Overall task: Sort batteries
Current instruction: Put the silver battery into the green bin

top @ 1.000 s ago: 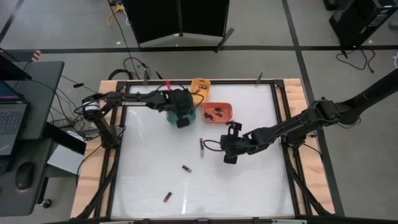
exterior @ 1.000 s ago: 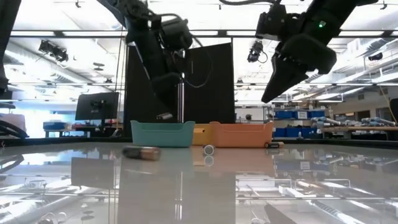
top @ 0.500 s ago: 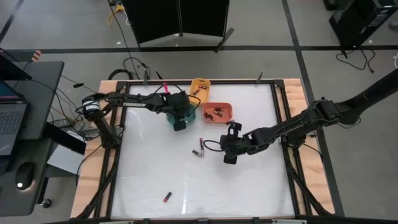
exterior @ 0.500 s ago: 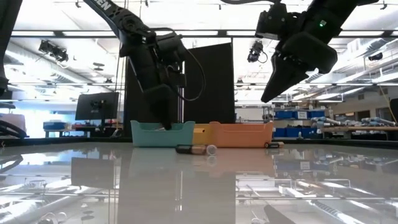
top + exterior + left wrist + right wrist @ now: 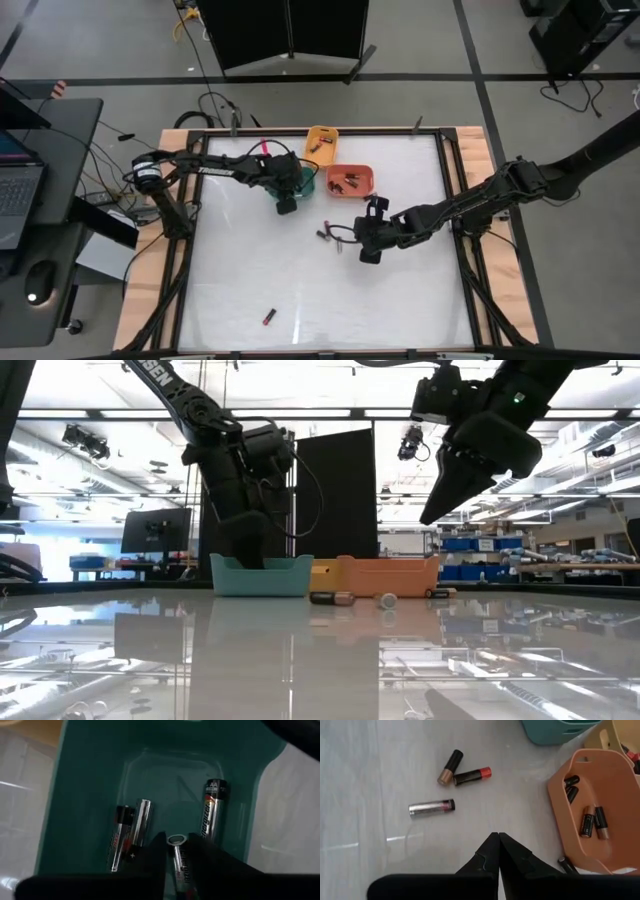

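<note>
The left gripper (image 5: 175,855) had come down over the teal bin (image 5: 303,183) near the table's (image 5: 400,300) far edge, its fingers opening around a silver battery (image 5: 178,857) held upright just above the bin floor. A second before, it had hung higher above that bin. Three more cells already lay inside: a tall silver one (image 5: 212,807) and a pair side by side (image 5: 130,835). By my judgement the drop was about to happen, so one more cell would soon be sorted.

The right gripper (image 5: 498,851) hovered over mid-table with its fingers pressed together and empty, unmoved. Ahead of it three loose batteries (image 5: 451,782) had rolled farther apart than half a second earlier. The orange bin (image 5: 351,181) and yellow bin (image 5: 320,141) held other cells. One red battery (image 5: 269,317) lay alone by the near edge, well apart.
</note>
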`<state>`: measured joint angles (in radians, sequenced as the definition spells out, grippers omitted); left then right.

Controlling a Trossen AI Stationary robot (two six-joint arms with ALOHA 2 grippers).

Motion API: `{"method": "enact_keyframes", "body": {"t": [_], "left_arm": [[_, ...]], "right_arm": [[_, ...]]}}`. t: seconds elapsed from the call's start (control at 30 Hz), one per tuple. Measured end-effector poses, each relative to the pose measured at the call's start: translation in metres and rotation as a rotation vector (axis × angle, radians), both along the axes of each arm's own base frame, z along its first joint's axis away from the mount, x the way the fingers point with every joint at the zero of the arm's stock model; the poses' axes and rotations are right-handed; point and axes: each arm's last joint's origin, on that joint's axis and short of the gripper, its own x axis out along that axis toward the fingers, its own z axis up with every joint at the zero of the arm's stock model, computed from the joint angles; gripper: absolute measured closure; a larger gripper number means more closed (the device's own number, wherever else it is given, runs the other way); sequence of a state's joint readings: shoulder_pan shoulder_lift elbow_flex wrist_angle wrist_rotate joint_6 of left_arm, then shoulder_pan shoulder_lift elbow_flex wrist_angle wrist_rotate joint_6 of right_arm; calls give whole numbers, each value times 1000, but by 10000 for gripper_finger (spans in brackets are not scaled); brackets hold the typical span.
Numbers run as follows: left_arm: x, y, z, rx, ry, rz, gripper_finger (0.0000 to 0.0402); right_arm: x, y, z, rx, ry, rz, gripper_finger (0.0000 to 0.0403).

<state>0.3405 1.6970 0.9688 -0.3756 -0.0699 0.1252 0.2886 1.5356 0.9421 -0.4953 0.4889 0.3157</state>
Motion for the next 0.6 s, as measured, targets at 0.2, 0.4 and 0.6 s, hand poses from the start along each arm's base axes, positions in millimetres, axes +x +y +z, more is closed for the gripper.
{"method": "enact_keyframes", "body": {"t": [0.2, 0.4, 0.6], "left_arm": [[4, -11, 2, 49, 2, 7, 269], [14, -35, 18, 144, -127, -66, 268], [4, -59, 19, 198, -393, -120, 271]], "right_arm": [[-6, 3, -1, 0, 38, -4, 389], [-24, 7, 8, 27, 78, -65, 389], [-51, 2, 11, 42, 208, -228, 390]]}}
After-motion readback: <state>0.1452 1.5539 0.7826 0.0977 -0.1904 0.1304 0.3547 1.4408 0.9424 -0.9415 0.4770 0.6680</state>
